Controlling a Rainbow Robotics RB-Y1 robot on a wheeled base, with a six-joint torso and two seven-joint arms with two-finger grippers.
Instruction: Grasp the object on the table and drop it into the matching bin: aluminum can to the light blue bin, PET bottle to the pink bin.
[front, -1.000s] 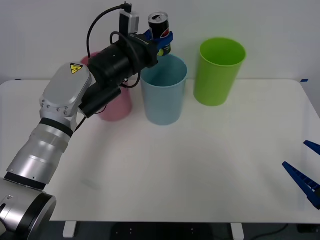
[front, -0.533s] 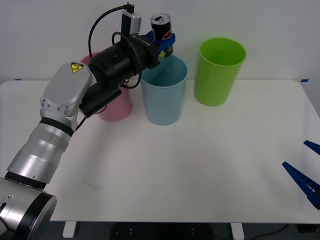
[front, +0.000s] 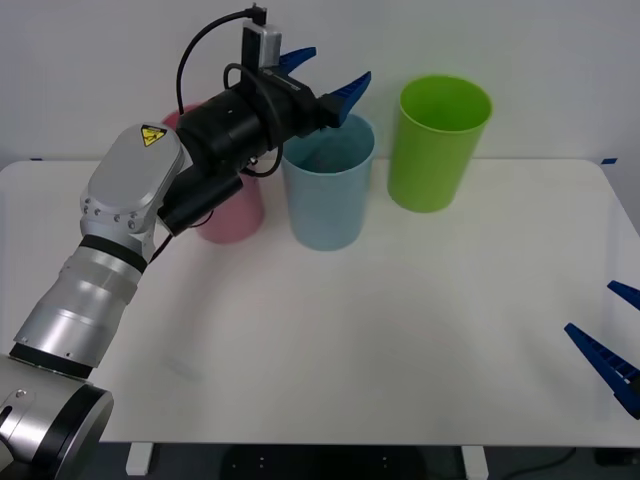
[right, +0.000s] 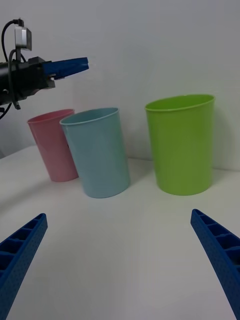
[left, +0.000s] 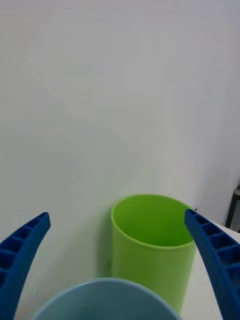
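Note:
My left gripper (front: 338, 65) hangs open just above the rim of the light blue bin (front: 328, 195), with nothing between its fingers. In the left wrist view, the left gripper (left: 117, 216) spreads wide over that bin's rim (left: 107, 300). The aluminum can is out of view. The pink bin (front: 232, 215) stands to the left of the light blue one, partly behind my left arm. In the right wrist view, the light blue bin (right: 97, 155) and the pink bin (right: 50, 145) stand side by side under the left gripper (right: 82, 64). My right gripper (front: 590, 307) rests open at the table's right edge.
A lime green bin (front: 438, 145) stands right of the light blue bin, also seen from the right wrist (right: 182, 145). The white table (front: 400, 330) stretches wide in front of the bins. A plain wall stands close behind them.
The left gripper held the can above the light blue bin; its fingers have opened and the can has dropped from sight. The right arm has not moved.

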